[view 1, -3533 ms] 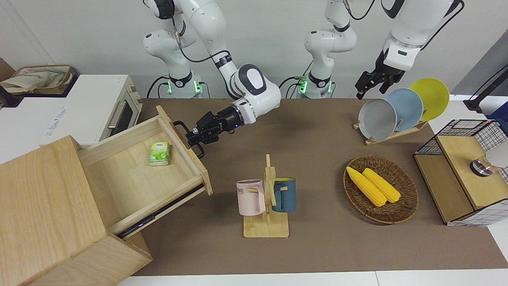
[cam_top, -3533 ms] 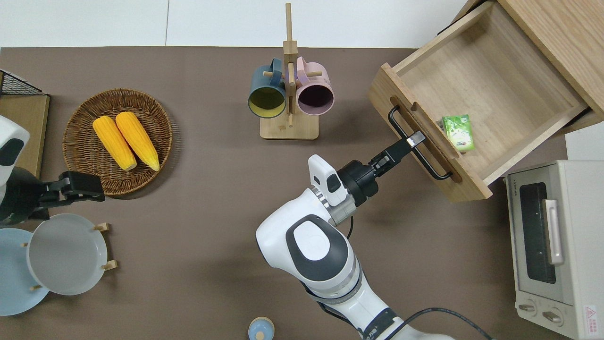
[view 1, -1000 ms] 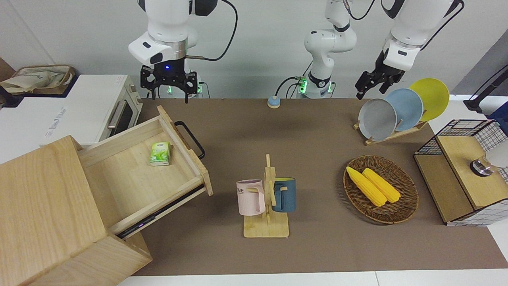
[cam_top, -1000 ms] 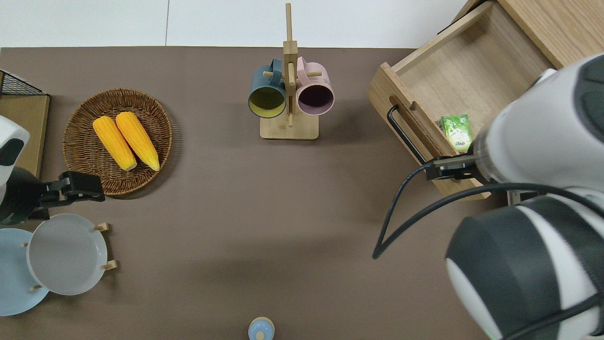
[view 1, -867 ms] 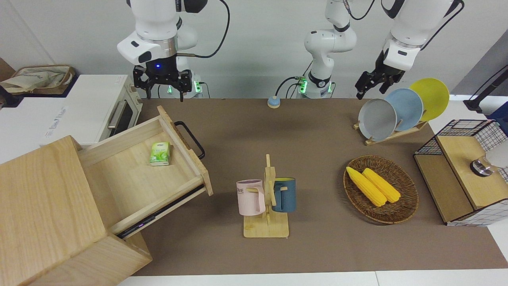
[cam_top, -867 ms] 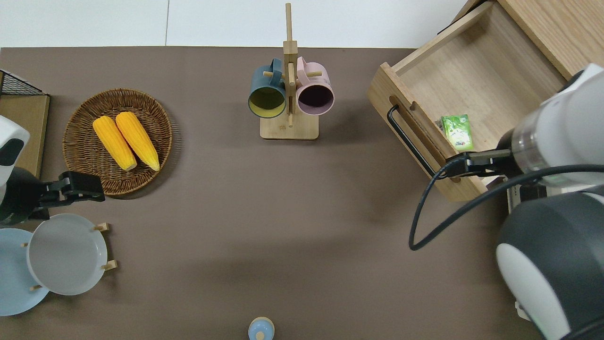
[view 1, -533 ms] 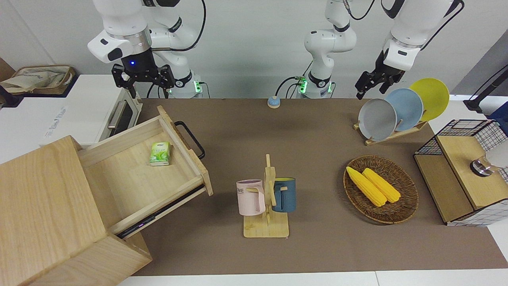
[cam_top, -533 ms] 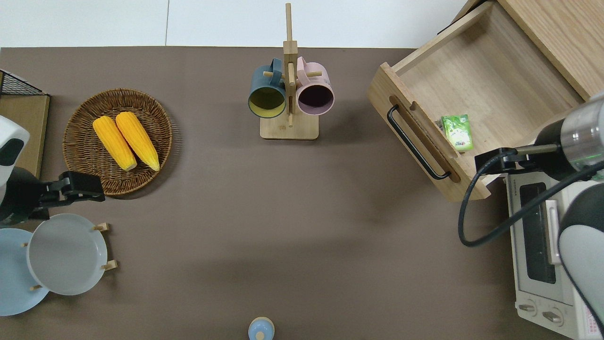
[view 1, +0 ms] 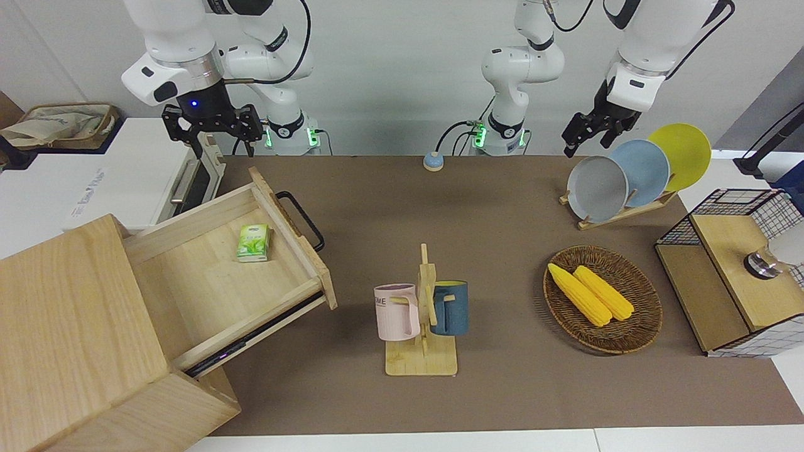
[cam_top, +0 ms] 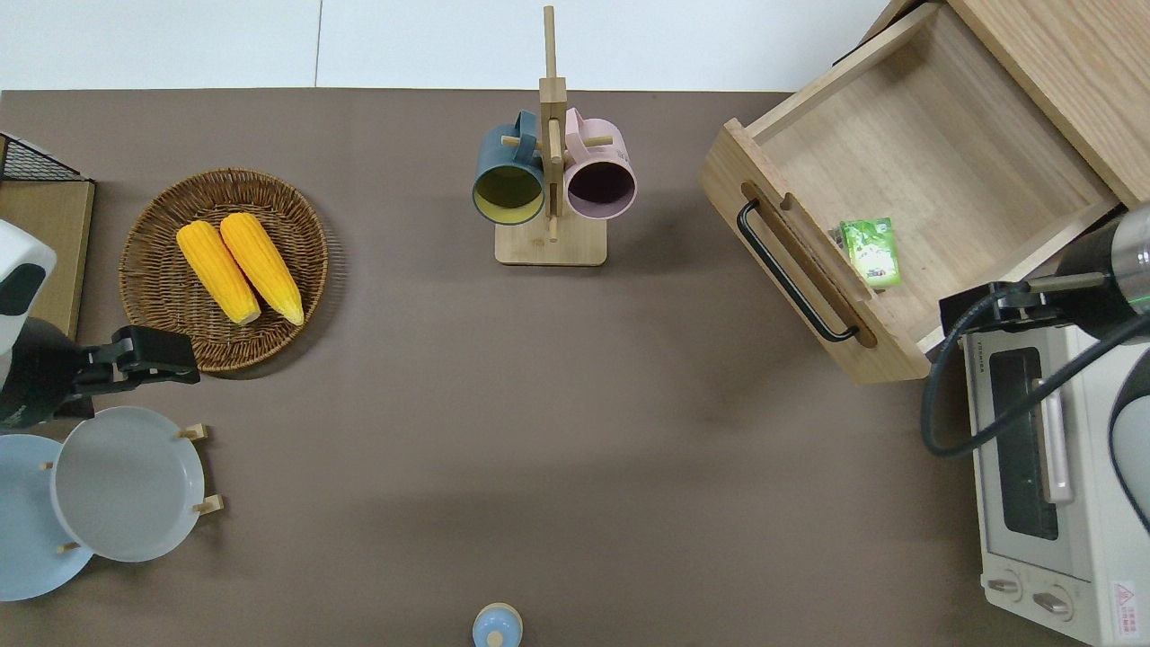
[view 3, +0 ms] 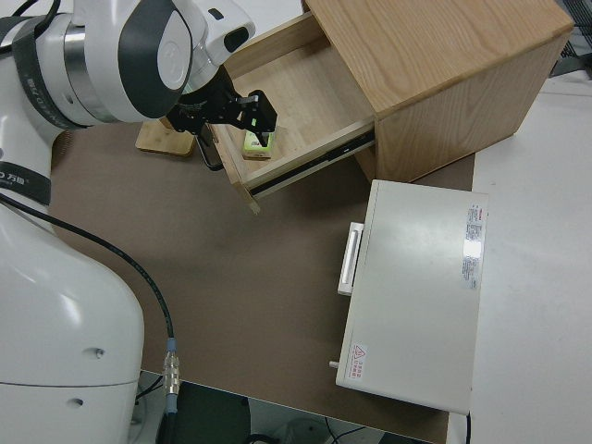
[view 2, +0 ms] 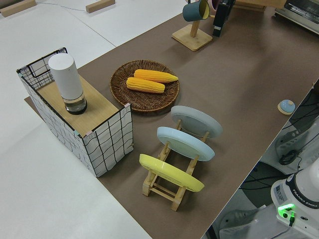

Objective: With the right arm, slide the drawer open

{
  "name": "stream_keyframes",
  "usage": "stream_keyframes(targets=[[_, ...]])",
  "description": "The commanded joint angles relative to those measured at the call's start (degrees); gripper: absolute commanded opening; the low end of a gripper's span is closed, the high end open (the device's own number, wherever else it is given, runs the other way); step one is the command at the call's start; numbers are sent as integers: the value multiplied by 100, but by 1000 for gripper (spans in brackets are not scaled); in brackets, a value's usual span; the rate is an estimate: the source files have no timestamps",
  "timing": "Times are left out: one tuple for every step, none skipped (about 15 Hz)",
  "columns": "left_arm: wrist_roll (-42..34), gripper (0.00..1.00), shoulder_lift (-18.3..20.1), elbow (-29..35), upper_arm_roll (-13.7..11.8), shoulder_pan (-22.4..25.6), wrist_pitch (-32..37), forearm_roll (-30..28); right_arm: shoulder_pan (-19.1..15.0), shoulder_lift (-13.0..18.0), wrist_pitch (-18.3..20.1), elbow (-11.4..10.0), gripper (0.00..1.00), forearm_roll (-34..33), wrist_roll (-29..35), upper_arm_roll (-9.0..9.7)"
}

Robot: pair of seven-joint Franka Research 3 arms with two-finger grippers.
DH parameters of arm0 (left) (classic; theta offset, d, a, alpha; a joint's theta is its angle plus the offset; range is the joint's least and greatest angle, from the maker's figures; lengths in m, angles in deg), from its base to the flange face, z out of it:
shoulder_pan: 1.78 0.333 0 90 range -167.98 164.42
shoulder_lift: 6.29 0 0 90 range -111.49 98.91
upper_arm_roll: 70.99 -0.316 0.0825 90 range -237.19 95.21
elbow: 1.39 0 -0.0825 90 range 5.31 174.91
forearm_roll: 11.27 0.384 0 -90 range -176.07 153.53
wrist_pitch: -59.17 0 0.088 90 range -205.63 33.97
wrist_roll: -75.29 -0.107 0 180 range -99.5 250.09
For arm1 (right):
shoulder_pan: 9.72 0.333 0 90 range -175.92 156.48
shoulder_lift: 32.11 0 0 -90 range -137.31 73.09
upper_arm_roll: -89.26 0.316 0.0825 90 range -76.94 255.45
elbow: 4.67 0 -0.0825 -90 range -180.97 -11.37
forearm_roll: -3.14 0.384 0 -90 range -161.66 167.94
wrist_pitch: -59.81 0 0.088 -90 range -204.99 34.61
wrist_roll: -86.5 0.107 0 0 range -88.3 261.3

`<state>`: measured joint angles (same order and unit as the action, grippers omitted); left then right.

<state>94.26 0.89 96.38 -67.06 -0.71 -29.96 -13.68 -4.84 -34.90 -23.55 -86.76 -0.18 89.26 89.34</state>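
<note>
Hanging spread and empty at upper left, right gripper (view 1: pixel 212 139) well clear of pulled-out drawer (view 1: pixel 217 276) at mid-left.

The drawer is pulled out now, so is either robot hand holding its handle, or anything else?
Nothing is held. The right gripper hangs with fingers spread, clear of the drawer and its black handle. The left arm is parked.

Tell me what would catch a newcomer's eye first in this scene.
Likely the drawer, pulled wide open from the big cabinet at the right arm's end of the table, with a small green packet inside. Next, two yellow corn cobs in a wicker basket toward the left arm's end. The right hand hangs open, clear of the drawer handle.
</note>
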Motion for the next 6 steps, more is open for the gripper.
stream_keyframes(targets=[[-42,993,47,-21,-24,-1,89,-5,-268,33,30,-61,985,226,-126,62],[-42,993,47,-21,-24,-1,97,-5,-286,33,30,-61,985,226,-126,62],[-42,993,47,-21,-24,-1,89,-5,-338,24,30,-61,985,226,-126,62],[-42,993,47,-21,-24,-1,89,-5,-365,15,30,-61,985,235,-126,62],[-42,993,47,-21,-24,-1,97,-5,-365,7,30,-61,985,253,-126,62],[-42,993,47,-21,-24,-1,97,-5,-365,6,21,-61,985,244,-126,62]])
